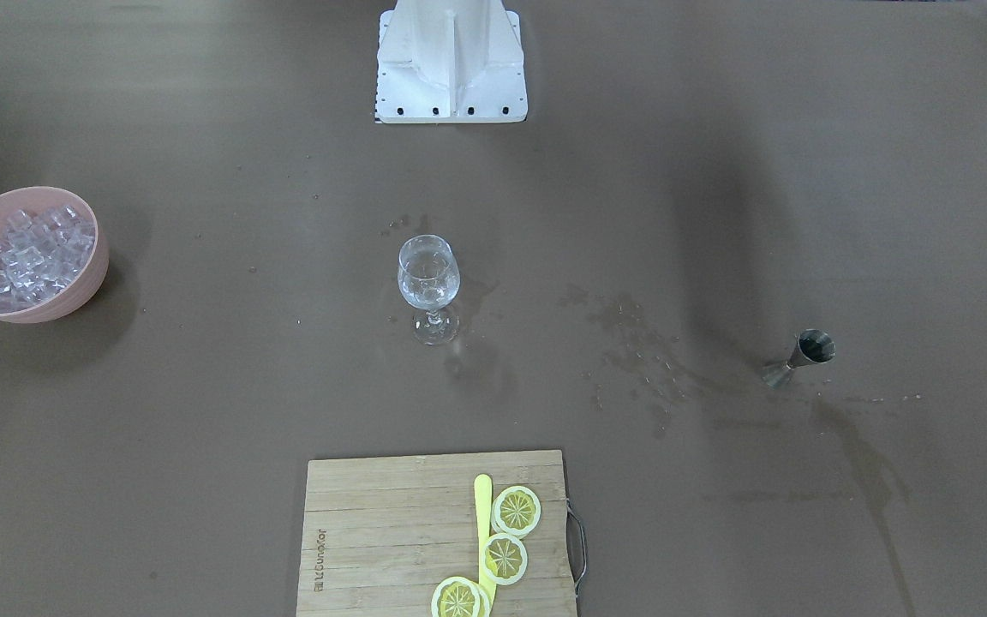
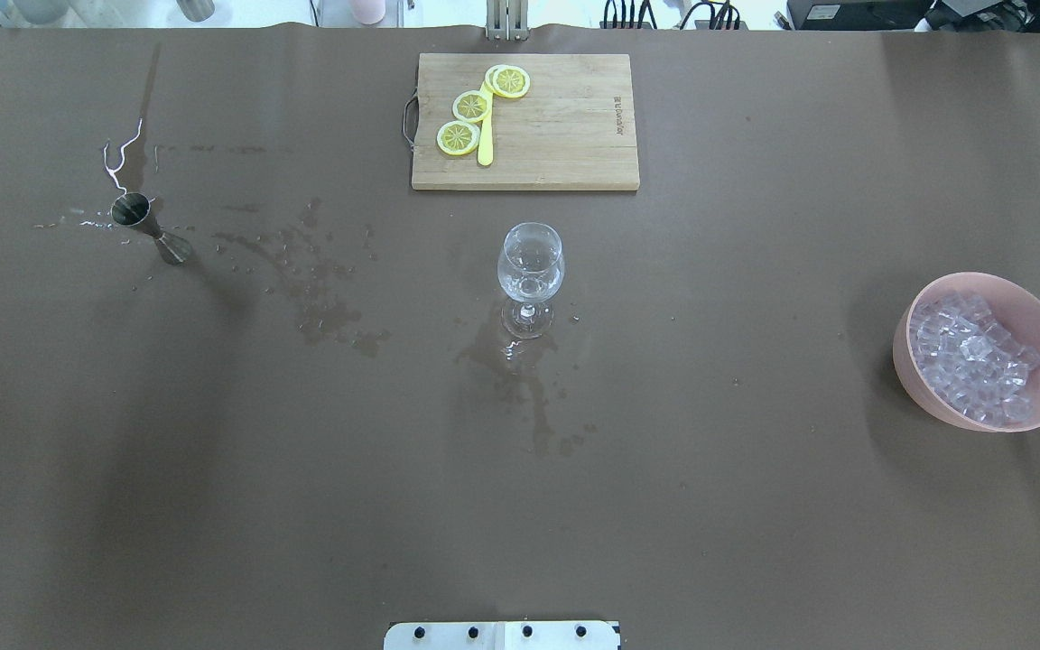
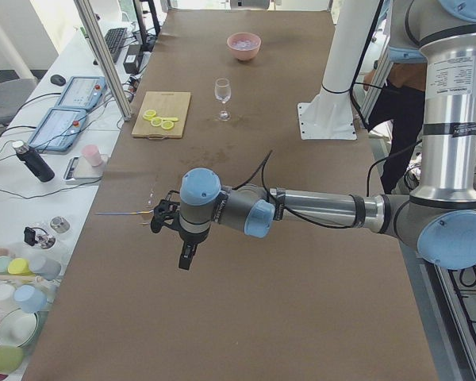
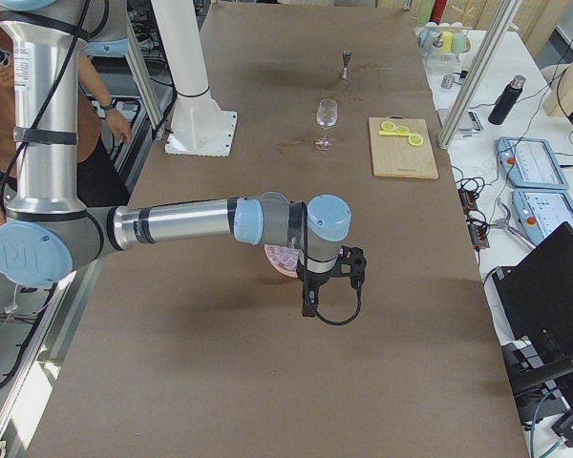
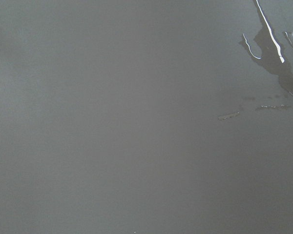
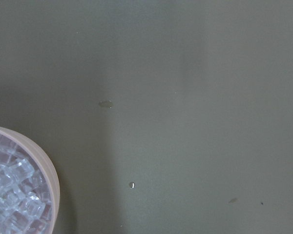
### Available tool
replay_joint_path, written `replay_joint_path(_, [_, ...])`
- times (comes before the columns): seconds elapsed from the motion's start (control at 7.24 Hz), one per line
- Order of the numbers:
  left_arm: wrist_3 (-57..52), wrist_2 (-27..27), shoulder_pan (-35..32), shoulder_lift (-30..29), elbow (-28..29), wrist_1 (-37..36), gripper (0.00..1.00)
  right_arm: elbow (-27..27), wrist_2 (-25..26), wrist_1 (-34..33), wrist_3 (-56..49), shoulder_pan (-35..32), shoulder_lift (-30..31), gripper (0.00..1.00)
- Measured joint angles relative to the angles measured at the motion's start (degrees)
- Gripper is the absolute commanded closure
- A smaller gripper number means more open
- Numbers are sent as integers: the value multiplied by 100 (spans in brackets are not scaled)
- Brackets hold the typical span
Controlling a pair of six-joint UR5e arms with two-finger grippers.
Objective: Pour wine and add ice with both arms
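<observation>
Presently both arms are being held out over the tabletop [image 2: 755, 506], well apart from each other.

Left arm [image 3: 317, 208], the near one in the left side view: its left tool [image 3: 185, 262] is being pointed down above bare surface near the jigger [image 2: 150, 233]. Whether it is open or closed cannot be told.

Right arm [image 4: 181, 221], the near one in the right side view: its right tool [image 4: 307, 307] is being hung just beside the pink bowl [image 2: 906, 366]. Its state cannot be told either.

Ice [image 2: 971, 361] is being held heaped in that bowl at the robot's right end. A corner of the heap is being caught at the lower left of the right wrist view.

Wine glass [image 2: 531, 271] is being seen upright at mid-table, between jigger and bowl. The wine [image 1: 427, 296] is being seen only faintly, as a little clear liquid low in the glass.

Wet patches [image 2: 321, 289] are being shown between jigger and glass, and at the glass's foot.

Cutting board [image 2: 565, 135] is being seen at the side far from the robot, with lemon slices [image 2: 470, 106] and a yellow knife [image 2: 485, 144] being carried on it.
</observation>
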State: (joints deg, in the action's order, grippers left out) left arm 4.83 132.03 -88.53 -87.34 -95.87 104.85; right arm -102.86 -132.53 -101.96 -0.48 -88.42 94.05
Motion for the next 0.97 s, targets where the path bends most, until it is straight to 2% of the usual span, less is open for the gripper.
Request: replay_joint_path(0.97, [0,4,10,24,-10,4,2,-34,93,-1,-2,-29,-89,0])
